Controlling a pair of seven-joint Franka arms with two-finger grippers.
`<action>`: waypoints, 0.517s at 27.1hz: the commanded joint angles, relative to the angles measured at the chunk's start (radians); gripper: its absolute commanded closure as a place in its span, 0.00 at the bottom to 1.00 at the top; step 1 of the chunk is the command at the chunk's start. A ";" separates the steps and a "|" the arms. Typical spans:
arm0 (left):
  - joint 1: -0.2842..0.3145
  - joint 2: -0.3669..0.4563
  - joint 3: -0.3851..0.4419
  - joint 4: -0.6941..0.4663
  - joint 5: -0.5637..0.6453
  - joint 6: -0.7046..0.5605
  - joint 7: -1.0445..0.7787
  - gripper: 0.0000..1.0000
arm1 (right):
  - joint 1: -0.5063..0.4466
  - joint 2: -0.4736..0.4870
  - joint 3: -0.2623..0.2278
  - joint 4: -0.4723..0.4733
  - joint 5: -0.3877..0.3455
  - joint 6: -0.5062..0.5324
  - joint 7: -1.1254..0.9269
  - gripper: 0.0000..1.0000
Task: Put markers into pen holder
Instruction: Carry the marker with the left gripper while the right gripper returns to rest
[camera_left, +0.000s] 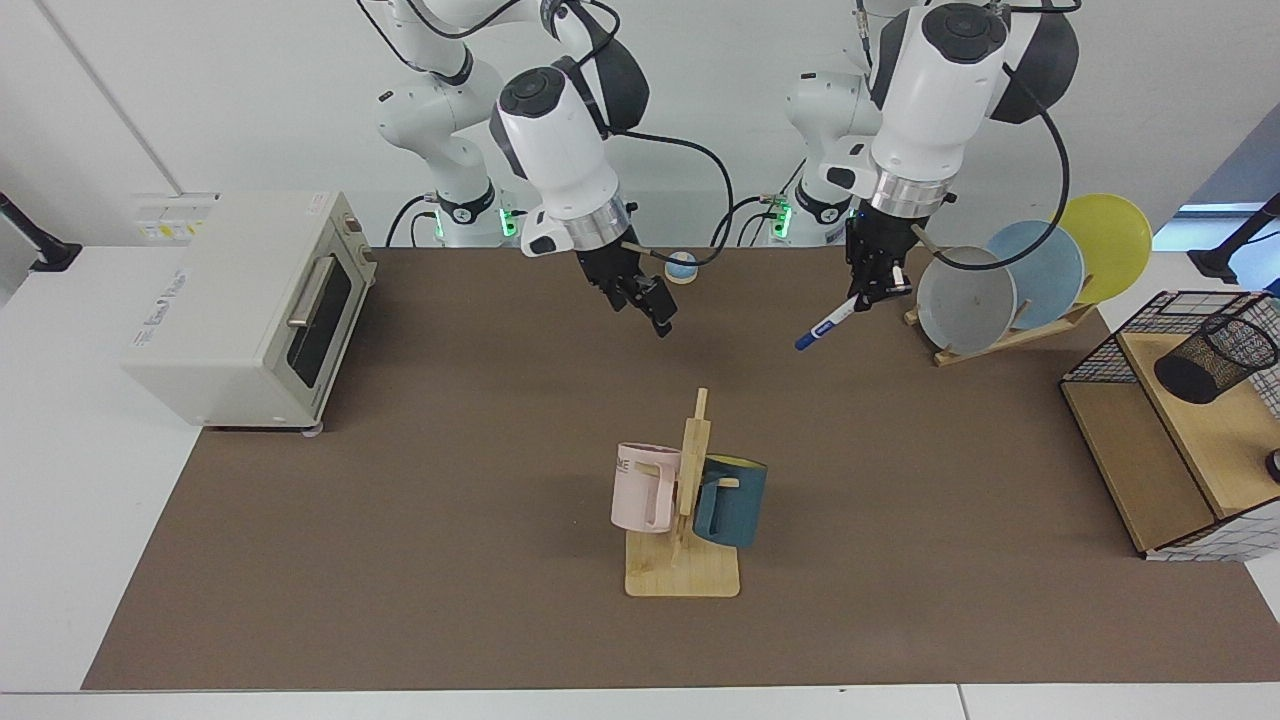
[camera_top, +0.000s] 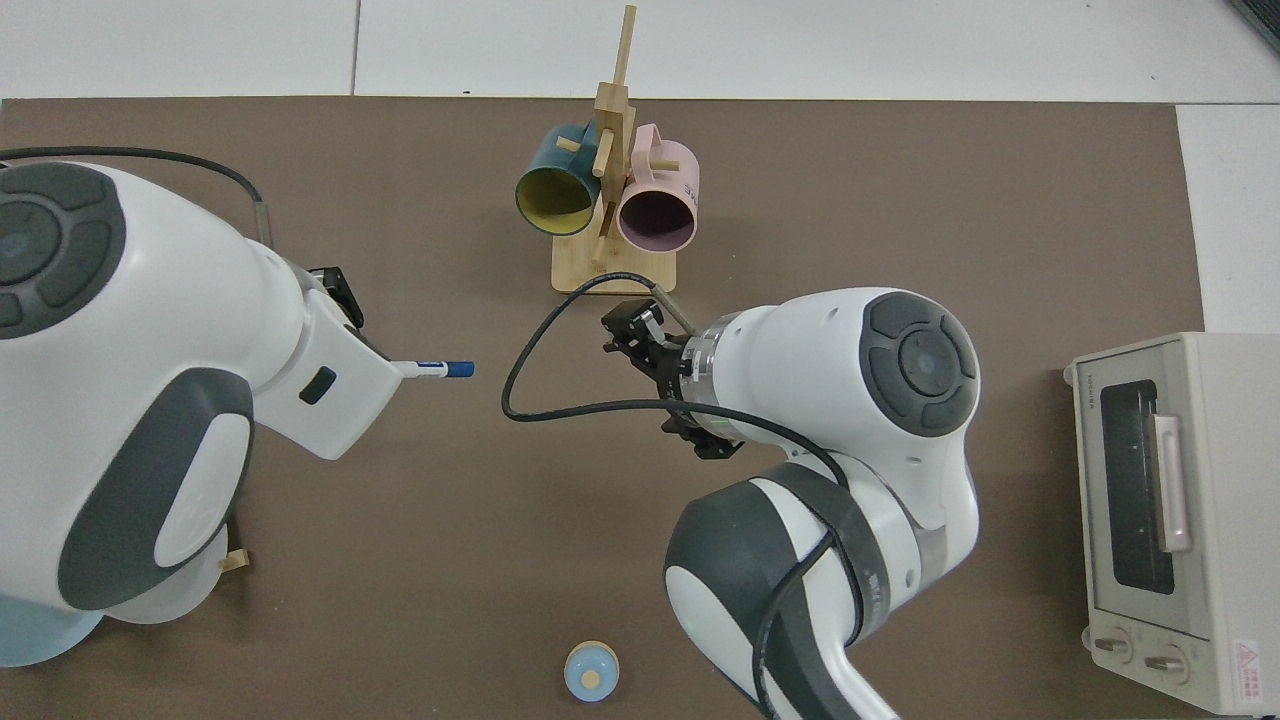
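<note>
Mug stand (camera_left: 682, 560) near bench (camera_left: 400, 560) front edge, midway along, two mugs (camera_left: 642, 487) hung either side. Toaster oven (camera_left: 250, 300) at one short end toward back; plate rack (camera_left: 1010, 335) with three plates (camera_left: 968, 298) near back edge toward opposite end. Wire rack (camera_left: 1180, 420) at that end; pen holder (camera_left: 1215, 358) on its upper shelf, upright. Marker (camera_left: 826, 325) above bench in left gripper (camera_left: 872, 292), beside plates. Right gripper (camera_left: 645, 300) above back-middle, well apart.
</note>
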 joint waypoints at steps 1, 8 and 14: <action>-0.004 -0.007 0.070 0.003 0.062 -0.017 0.003 1.00 | -0.085 -0.074 0.006 -0.044 -0.060 -0.097 -0.198 0.00; -0.002 -0.005 0.178 0.005 0.153 -0.028 0.010 1.00 | -0.159 -0.104 0.006 -0.044 -0.188 -0.170 -0.418 0.00; -0.002 -0.008 0.317 0.005 0.217 -0.045 0.024 1.00 | -0.231 -0.120 0.006 -0.041 -0.258 -0.193 -0.616 0.00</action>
